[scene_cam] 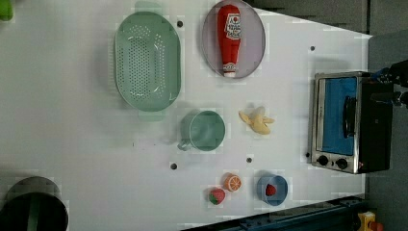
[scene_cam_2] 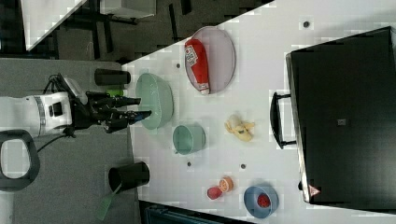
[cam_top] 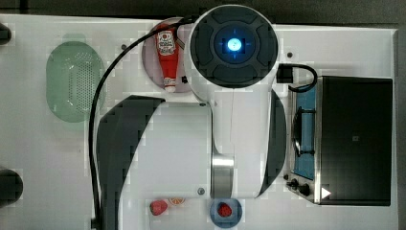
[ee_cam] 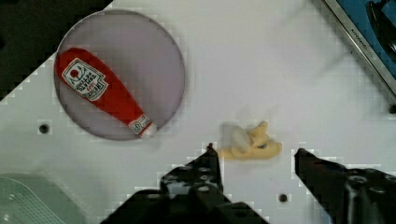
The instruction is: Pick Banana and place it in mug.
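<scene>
Fingers [ee_cam: 254, 163] spread wide, holding nothing, cut off at the wrist view's lower edge. Banana [ee_cam: 250, 143] lies on the desk [ee_cam: 280, 70] between their tips. Mug [scene_cam: 207, 131], centre of the left view, looks empty; bowl [scene_cam: 272, 189], lower right, holds a strawberry [scene_cam: 271, 190].

The white arm [cam_top: 230, 120] overhangs the table [cam_top: 38, 153], mug and banana.

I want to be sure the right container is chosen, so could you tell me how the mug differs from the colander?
The mug is a small round cup, while the colander is a much larger oval. The mug's walls are solid; the colander is full of holes. The mug has one little handle at its side, the colander a tab at each end. Both are green, open-topped, empty, and sit close together on the white table.
</scene>
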### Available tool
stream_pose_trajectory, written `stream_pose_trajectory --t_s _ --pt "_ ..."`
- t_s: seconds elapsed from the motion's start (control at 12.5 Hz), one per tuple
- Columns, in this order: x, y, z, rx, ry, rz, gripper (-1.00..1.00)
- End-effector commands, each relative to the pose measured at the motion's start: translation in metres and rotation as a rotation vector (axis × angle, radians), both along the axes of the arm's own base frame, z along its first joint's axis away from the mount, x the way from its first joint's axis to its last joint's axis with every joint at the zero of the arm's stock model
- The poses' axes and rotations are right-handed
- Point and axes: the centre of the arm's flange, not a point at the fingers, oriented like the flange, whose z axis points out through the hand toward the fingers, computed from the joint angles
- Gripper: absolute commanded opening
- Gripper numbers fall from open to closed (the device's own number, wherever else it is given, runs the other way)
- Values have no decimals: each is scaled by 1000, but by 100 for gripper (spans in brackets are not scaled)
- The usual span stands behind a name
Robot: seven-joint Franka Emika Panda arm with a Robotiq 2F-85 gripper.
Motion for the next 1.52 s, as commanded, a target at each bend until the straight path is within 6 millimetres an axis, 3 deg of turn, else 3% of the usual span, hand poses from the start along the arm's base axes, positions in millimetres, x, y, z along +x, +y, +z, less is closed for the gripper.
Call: stream_pose_trajectory --t_s 0.08,0.24,0.4,0.72,1.2,1.52 --pt "-101 -24 50 16 16 -92 59" --pt "-101 -23 36 16 37 -86 100" --pt "-98 -22 0 17 82 -28 100" --pt "-82 -21 -94 24 87 250 100" --pt "-83 -19 -246 55 123 889 100" --pt "-78 -18 -327 53 107 1165 100"
